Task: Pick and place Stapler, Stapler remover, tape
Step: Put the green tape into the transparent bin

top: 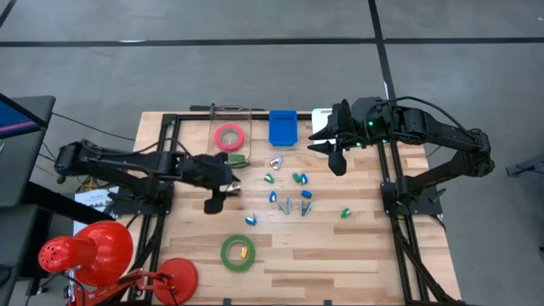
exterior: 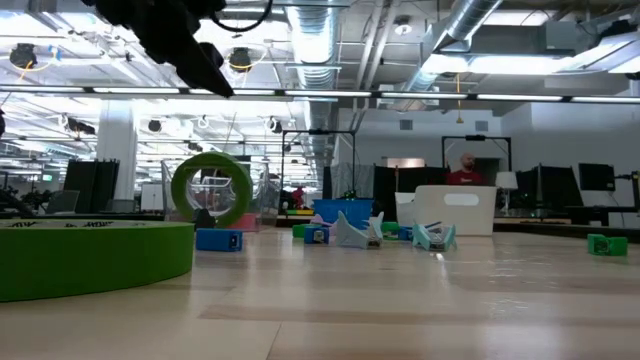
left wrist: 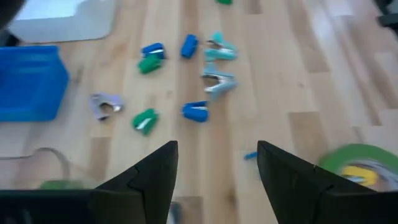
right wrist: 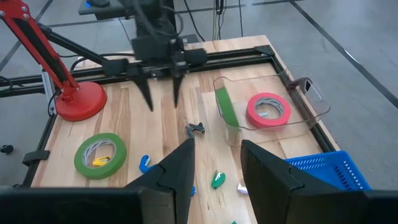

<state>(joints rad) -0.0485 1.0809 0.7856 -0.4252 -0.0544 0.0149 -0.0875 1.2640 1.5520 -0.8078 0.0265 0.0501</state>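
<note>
The left arm reached in from the left side, its left gripper (top: 218,201) raised, fingers spread and empty. The right arm hung over the far right part, its right gripper (top: 333,155) parted, holding nothing.

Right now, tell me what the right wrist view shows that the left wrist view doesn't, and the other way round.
Only the right wrist view shows the red-pink tape roll lying in the clear container, a green tape roll standing on edge against that container's wall, the red lamp base, and the left gripper, open and empty above the table. Only the left wrist view shows the white tray. Both show the blue bin, the flat green tape roll and the scattered small blue and green pieces.
</note>
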